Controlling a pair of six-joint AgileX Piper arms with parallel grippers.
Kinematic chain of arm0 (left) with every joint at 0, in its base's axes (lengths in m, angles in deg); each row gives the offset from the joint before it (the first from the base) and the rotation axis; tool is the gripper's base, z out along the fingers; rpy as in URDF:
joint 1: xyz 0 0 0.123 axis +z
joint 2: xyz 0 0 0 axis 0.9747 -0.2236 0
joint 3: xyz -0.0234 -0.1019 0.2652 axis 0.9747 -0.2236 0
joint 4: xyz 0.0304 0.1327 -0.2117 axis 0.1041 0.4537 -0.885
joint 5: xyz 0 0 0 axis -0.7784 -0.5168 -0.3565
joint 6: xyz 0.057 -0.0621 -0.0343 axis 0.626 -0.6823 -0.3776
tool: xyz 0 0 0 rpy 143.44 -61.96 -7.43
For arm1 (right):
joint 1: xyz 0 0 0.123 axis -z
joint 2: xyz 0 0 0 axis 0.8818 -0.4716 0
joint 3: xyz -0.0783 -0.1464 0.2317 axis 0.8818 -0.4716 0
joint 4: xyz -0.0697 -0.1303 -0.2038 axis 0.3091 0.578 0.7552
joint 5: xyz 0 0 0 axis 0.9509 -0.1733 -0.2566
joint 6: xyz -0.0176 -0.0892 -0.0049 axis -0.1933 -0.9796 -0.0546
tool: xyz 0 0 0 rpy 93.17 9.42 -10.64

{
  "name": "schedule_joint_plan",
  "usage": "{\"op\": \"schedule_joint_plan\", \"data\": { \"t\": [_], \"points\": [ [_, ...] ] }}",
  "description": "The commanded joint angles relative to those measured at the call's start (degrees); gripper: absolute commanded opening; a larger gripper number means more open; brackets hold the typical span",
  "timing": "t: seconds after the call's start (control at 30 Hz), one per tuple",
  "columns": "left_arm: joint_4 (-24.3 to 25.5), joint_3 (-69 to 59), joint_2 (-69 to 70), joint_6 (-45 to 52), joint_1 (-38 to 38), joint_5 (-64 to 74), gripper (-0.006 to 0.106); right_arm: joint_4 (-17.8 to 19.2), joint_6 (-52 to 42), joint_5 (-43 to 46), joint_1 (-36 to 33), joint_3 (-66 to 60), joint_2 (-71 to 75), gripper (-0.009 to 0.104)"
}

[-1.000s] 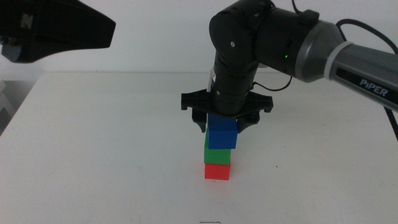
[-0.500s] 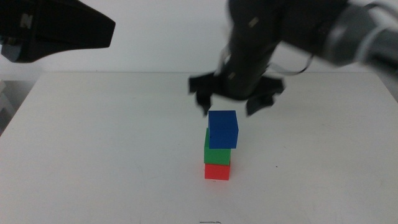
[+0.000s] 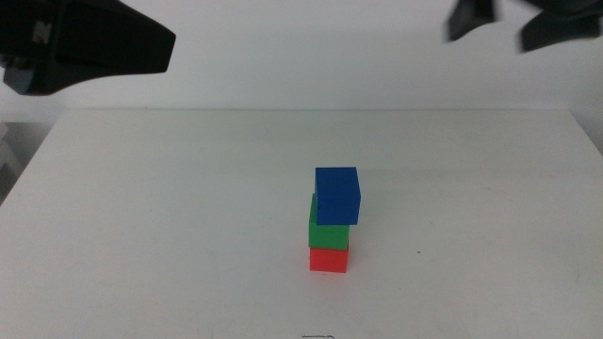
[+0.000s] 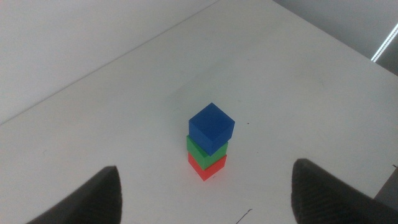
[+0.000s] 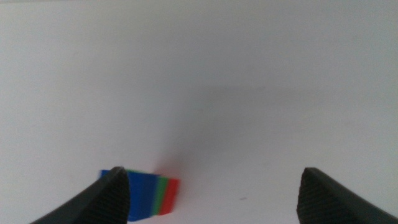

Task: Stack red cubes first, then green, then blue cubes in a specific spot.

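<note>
Now the right gripper [image 3: 497, 26] is sitting high at the top-right edge, jaws spread and empty; 0.5 s ago it was hanging just above the blue cube [image 3: 337, 195], and 1 s ago it was around it. Blue is resting on the green cube [image 3: 326, 235], shifted a bit right, w/ the red cube [image 3: 329, 259] at the bottom on the white table [image 3: 170, 207]. Left gripper [image 4: 202, 199] is waiting upper left, jaws wide apart, empty.

No readable text in any current view.
Cubes' faces are plain, tabletop has a few small dark marks; the dark housing [image 3: 85, 47] at upper left of the middle view shows a small pale mark, too blurred to read.
</note>
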Motion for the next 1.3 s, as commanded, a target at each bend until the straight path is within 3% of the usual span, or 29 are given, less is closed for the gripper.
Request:
{"op": "schedule_joint_plan", "data": {
  "t": [0.0,0.27,0.43,0.57,0.7,0.8,0.97,1.07,1.27],
  "points": [
    [-2.0,1.4,0.5,-0.3,-0.2,-3.7,0.093,-1.3,-6.1,1.1,3.3,1.8,3.8,0.077],
    [-2.0,1.4,0.5,-0.3,-0.2,-3.7,0.093,0.4,-16.4,0.1,8.3,1.8,5.6,0.077],
    [-2.0,1.4,0.5,-0.3,-0.2,-3.7,0.093,4.9,-16.0,0.6,8.4,1.8,6.0,0.077],
    [-2.0,1.4,0.5,-0.3,-0.2,-3.7,0.093,5.1,-15.8,-1.0,8.4,1.8,5.8,0.077],
    [5.4,-3.8,3.0,-1.2,-0.2,-13.8,0.093,5.1,-15.8,-1.0,8.4,1.8,5.7,0.077],
    [15.1,-10.6,6.5,-5.7,-0.2,-30.5,0.093,5.1,-15.8,-1.0,8.4,1.8,5.7,0.077],
    [30.7,-20.2,10.9,-26.0,3.5,-49.3,0.093,5.1,-15.8,-1.0,8.4,1.8,5.7,0.077],
    [31.1,-23.4,12.3,-33.3,9.5,-49.4,0.093,4.9,-15.8,-1.0,8.4,1.8,5.7,0.077],
    [28.5,-27.8,15.1,-33.2,16.0,-48.9,0.093,5.0,-15.8,-1.0,8.4,1.8,5.7,0.077]
  ]
}}
